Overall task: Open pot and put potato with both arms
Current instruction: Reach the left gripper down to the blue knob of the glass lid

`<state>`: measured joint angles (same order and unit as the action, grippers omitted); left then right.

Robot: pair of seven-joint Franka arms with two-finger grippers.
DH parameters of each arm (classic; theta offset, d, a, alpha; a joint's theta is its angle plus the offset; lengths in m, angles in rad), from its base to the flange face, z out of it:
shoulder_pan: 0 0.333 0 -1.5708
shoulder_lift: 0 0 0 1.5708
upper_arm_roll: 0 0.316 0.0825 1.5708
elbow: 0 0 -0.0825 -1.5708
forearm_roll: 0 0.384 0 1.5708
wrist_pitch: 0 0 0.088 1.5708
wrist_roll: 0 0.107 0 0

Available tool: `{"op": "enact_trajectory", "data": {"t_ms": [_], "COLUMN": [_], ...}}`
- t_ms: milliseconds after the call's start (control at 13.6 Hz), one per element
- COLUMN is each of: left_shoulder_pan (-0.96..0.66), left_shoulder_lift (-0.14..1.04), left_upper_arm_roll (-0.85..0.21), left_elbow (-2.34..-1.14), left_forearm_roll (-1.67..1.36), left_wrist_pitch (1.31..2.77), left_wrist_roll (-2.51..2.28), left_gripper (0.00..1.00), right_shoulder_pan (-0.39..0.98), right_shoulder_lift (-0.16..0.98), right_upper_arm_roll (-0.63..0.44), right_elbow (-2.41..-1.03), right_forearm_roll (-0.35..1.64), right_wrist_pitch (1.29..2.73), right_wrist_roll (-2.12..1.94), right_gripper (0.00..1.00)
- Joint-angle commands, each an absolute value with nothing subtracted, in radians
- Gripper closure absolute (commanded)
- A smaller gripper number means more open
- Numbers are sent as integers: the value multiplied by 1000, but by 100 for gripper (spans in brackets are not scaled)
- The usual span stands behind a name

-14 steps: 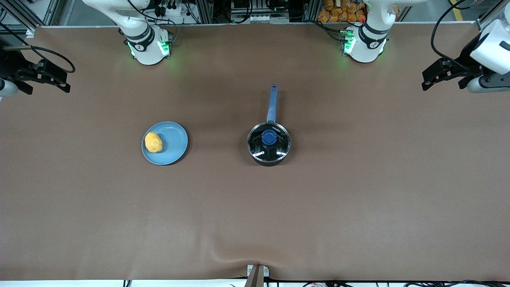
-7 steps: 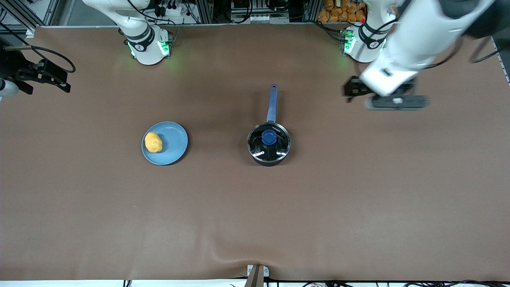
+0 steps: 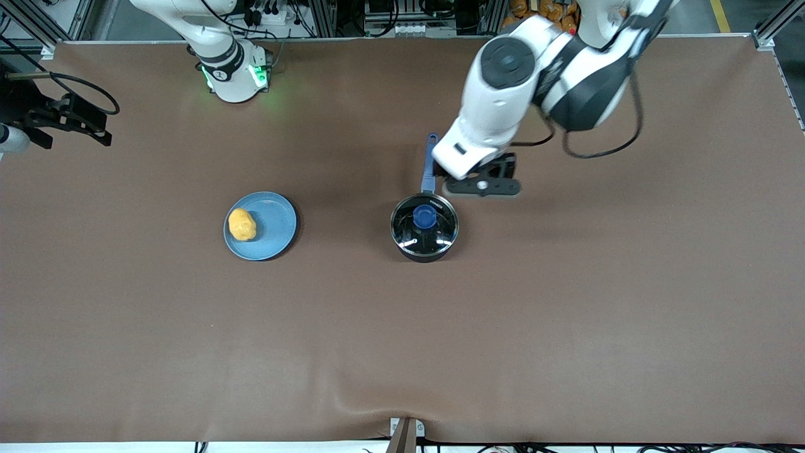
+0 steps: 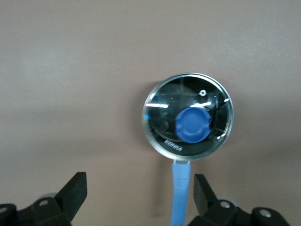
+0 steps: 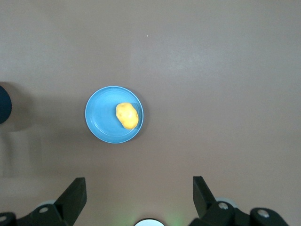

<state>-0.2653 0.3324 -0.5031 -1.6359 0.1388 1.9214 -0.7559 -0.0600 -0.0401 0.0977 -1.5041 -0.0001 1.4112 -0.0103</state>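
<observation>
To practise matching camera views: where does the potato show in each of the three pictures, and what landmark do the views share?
Front view: the potato lies on the plate, toward the right arm's end of the table.
Left wrist view: not in it.
Right wrist view: the potato lies on the plate, mid-picture.
Shared landmark: the plate.

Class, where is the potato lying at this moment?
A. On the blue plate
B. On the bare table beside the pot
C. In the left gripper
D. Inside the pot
A: the potato lies on the blue plate, and the pot has its lid on.
</observation>
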Motion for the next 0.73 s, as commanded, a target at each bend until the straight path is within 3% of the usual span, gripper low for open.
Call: {"op": "enact_trajectory", "data": {"t_ms": [0, 660], "left_shoulder_pan": [-298, -354], "left_shoulder_lift": [426, 616], "left_upper_arm_roll": [-502, -495], "left_elbow": [-1603, -1556], "left_forearm_roll": [176, 264], "left_wrist_pitch": [1998, 2105], "left_wrist_roll": [-819, -902], "left_gripper": [0, 0], "right_shoulder_pan": [-63, -63], "right_shoulder_lift": [-32, -32], "right_upper_arm_roll": [101, 101], "right_elbow": [-1488, -1488], "right_forearm_roll": [-6, -6], "right_wrist_pitch": [1401, 1401], "right_wrist_roll": [-20, -20], "right_gripper": [0, 0]}}
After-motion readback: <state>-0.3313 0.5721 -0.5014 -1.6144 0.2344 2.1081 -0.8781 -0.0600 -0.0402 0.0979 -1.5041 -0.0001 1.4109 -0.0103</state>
